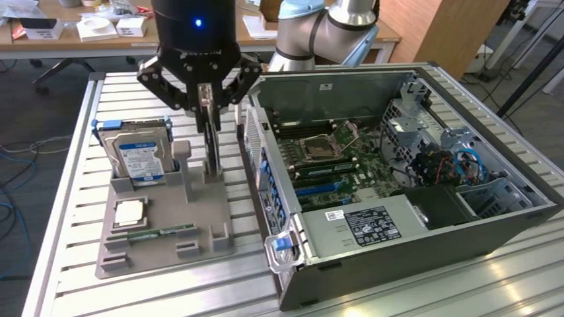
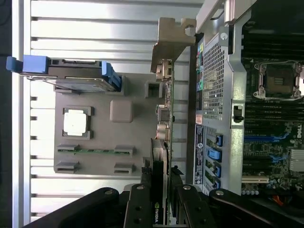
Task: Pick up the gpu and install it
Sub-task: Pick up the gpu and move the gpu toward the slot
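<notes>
Item: thin black gpu card (image 1: 213, 155) with pale metal bracket, standing on edge along the grey plastic holder's (image 1: 158, 247) edge nearest the open computer case (image 1: 423, 257), top exposed, so my gripper (image 1: 209, 115) clamps it.

We see a slatted metal table (image 1: 440, 290), w/ bright glare on the slats nearest us. Behind it is a wooden desk (image 1: 88, 45) w/ white boxes (image 1: 97, 28) on top and a chair base (image 1: 62, 69) below. A wooden panel (image 1: 450, 26) stands at the exterior view's right. The floor (image 1: 35, 112) is grey, w/ blue cables (image 1: 13, 165) on it at the exterior view's left.
</notes>
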Controlling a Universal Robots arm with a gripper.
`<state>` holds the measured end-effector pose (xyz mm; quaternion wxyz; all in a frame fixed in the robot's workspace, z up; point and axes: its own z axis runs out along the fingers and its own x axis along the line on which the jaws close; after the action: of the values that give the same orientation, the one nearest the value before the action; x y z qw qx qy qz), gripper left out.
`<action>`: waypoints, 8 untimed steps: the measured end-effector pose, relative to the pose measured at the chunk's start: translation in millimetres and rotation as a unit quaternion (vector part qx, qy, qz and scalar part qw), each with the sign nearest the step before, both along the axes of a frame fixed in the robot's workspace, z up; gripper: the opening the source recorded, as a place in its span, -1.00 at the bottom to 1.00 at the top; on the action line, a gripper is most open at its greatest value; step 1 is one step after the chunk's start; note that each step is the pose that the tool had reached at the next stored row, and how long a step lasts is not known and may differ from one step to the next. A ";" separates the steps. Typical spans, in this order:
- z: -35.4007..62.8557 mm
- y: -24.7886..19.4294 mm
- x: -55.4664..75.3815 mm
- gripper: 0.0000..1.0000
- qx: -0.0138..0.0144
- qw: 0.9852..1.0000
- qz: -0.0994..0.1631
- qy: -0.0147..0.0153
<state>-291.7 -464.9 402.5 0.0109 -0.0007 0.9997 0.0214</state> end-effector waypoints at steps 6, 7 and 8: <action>40.8 0.0 0.0 -0.48 0.000 1.000 0.000 0.000; 47.9 0.0 0.0 -0.48 0.000 1.000 0.000 0.000; 48.0 0.0 0.0 -0.48 0.000 1.000 0.000 0.000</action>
<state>-291.6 -464.9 450.5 0.0109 -0.0007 0.9997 0.0214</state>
